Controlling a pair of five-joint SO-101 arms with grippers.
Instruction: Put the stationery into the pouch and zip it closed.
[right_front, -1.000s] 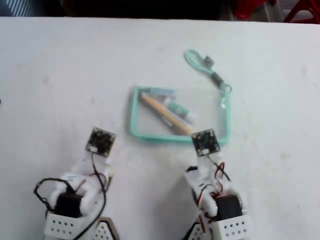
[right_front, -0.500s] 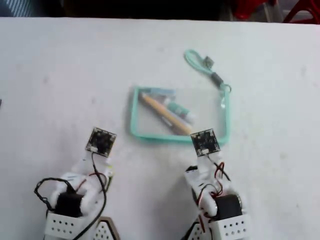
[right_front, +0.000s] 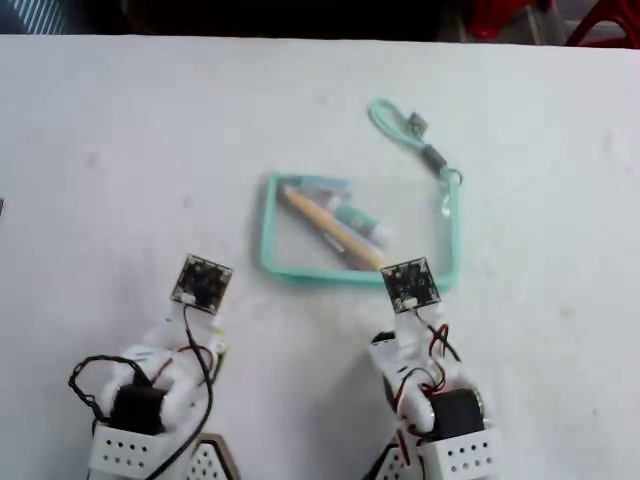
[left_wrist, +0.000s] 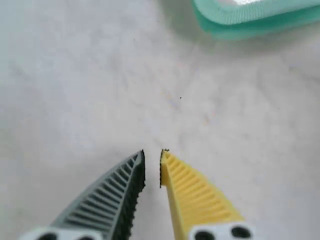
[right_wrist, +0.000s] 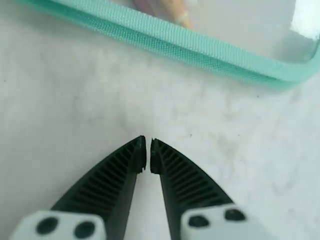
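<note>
The clear pouch with a teal border lies flat at the table's middle. Inside it are a wooden pencil and a teal-and-white stick. Its teal strap trails toward the far side. My left gripper, with one grey and one yellow finger, is shut and empty over bare table, a short way from a pouch corner. My right gripper, with black fingers, is shut and empty just short of the pouch's near edge. The pencil's tip shows through the plastic.
Both arms sit at the table's near edge: the left arm and the right arm. White tabletop stretches open to the left and right of the pouch. The far edge meets a dark background.
</note>
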